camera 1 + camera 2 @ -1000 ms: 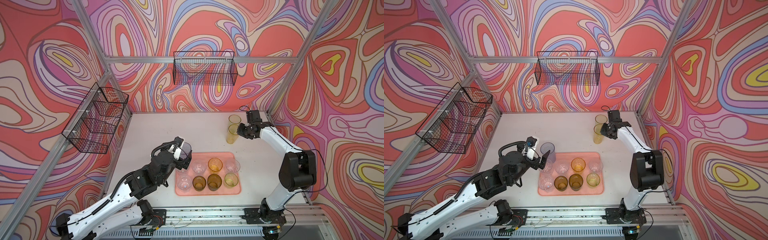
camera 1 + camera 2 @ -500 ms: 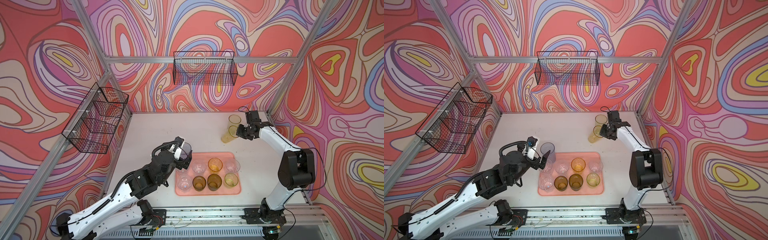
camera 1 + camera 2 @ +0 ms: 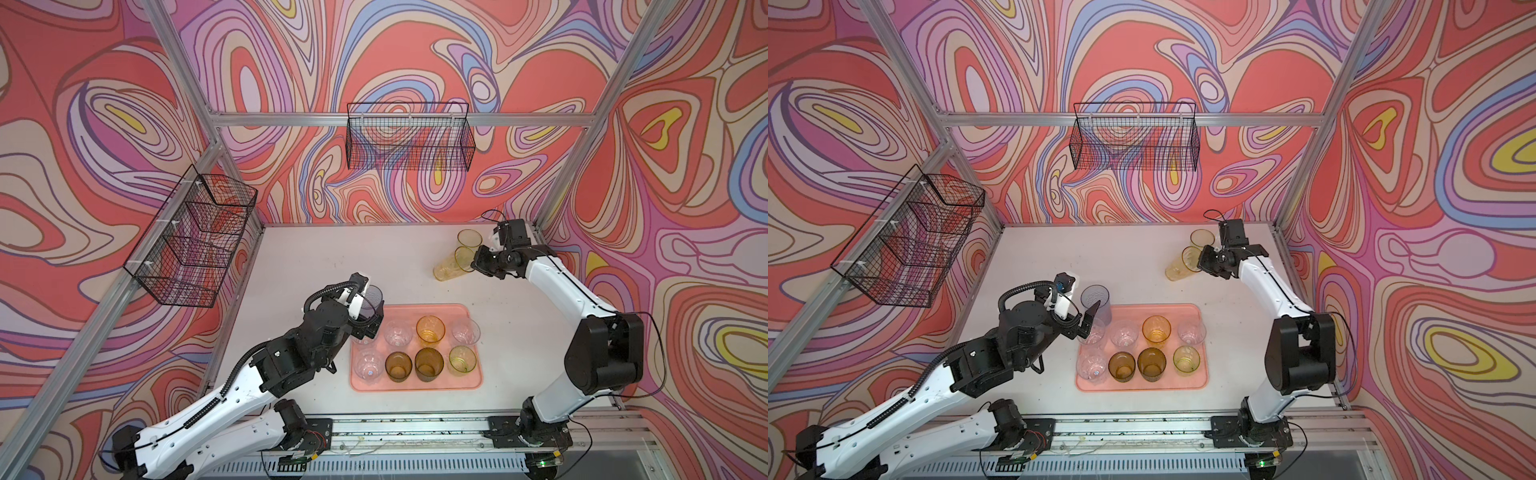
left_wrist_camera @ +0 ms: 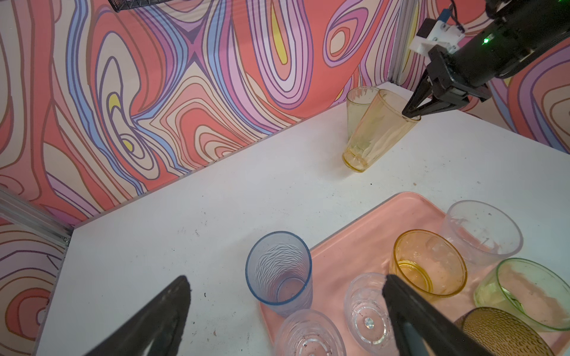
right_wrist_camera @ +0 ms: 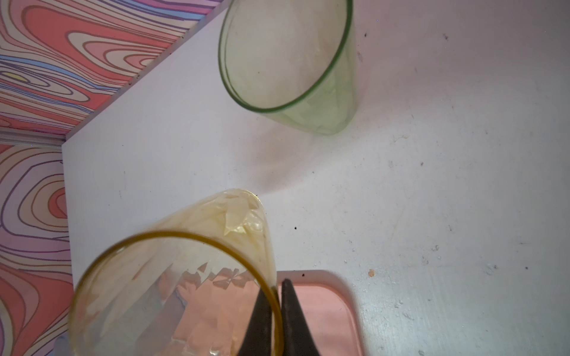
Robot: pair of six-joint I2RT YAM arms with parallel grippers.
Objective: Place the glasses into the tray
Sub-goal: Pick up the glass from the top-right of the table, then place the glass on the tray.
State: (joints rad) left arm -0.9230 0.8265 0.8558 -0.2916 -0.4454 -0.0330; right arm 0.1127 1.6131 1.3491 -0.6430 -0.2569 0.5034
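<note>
The salmon-pink tray (image 3: 415,388) (image 3: 1142,384) lies at the table's front middle and holds several short glasses, clear, amber, brown and green. A tall blue-grey glass (image 3: 372,297) (image 4: 279,274) stands at the tray's far left corner. My left gripper (image 3: 368,316) (image 4: 287,279) hangs open just above and in front of it, touching nothing. At the back right, my right gripper (image 3: 473,264) (image 5: 277,286) is shut on the rim of a tall yellow glass (image 3: 449,268) (image 5: 172,292), one finger inside and one outside. That glass leans steeply. A tall greenish glass (image 3: 469,239) (image 5: 287,61) stands upright behind it.
A black wire basket (image 3: 409,137) hangs on the back wall and another (image 3: 195,241) on the left wall. The right wall's metal post (image 3: 557,195) stands close behind the right arm. White tabletop (image 3: 332,257) lies between the tray and the back wall.
My right gripper closed on the yellow glass's rim and tipped it over, so it now leans with its base swung out to the left. The left arm has not moved.
</note>
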